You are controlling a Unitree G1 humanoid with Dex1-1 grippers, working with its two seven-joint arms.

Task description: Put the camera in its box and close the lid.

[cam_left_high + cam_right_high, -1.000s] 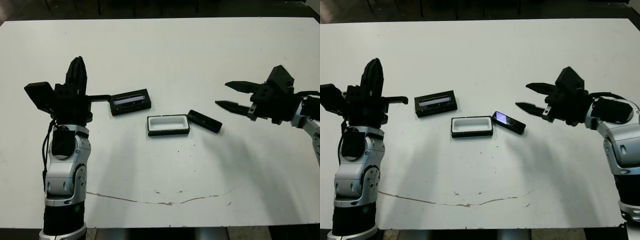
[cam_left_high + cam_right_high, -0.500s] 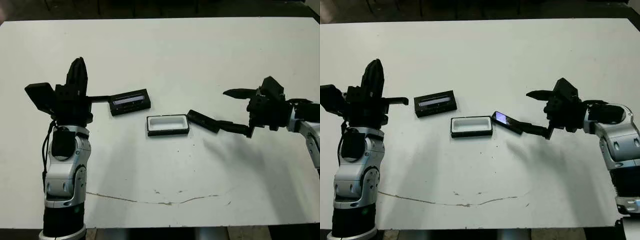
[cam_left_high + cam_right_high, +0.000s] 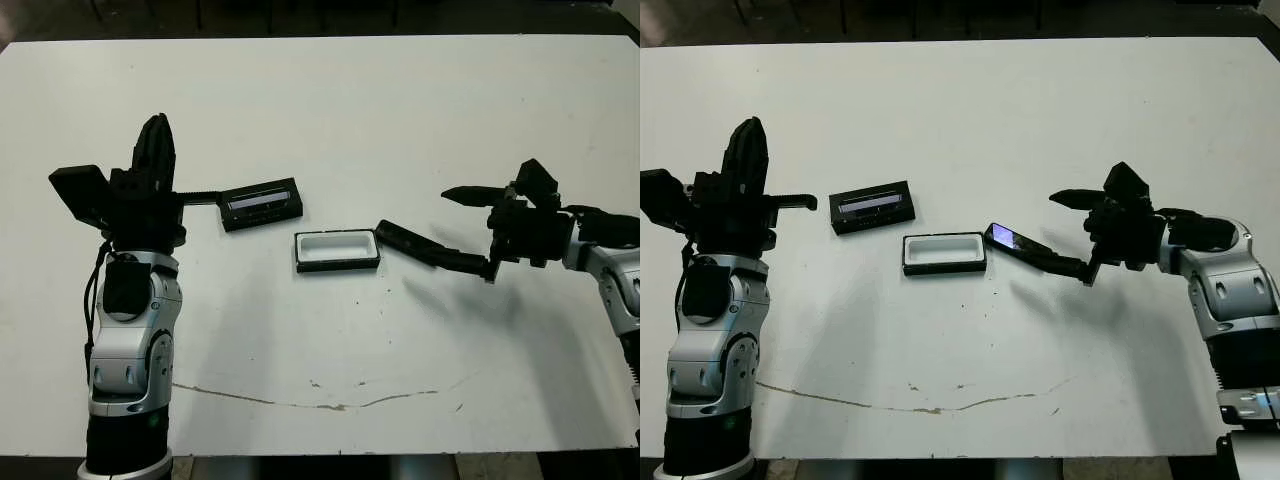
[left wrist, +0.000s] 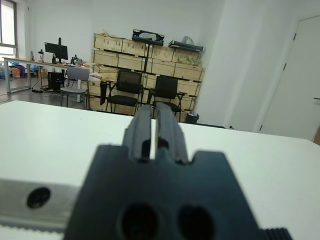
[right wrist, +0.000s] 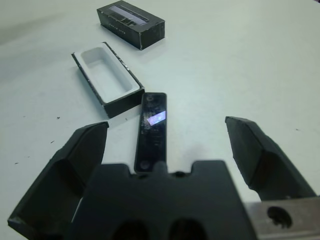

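Observation:
The camera (image 5: 152, 131), a slim black bar with a bluish screen, lies flat at the table's middle, just right of the box (image 3: 337, 265). The box is a white-lined black tray, open and empty. The lid (image 3: 262, 203) lies to the box's left and a little farther back. My right gripper (image 3: 465, 228) is open and low at the camera's right end. In the right wrist view the bar lies between its two fingers (image 5: 82, 165), touching neither. My left gripper (image 3: 155, 135) is raised and points forward at the left, fingers shut on nothing, with the lid just to its right.
A thin brown scratch (image 3: 300, 400) runs across the white table (image 3: 330, 120) near its front edge. In the left wrist view, office chairs (image 4: 127, 90) and stacked crates stand beyond the table.
My right gripper has come down and turned, so one finger now reaches low toward the camera's right end. The camera, box, lid and left arm have not moved.

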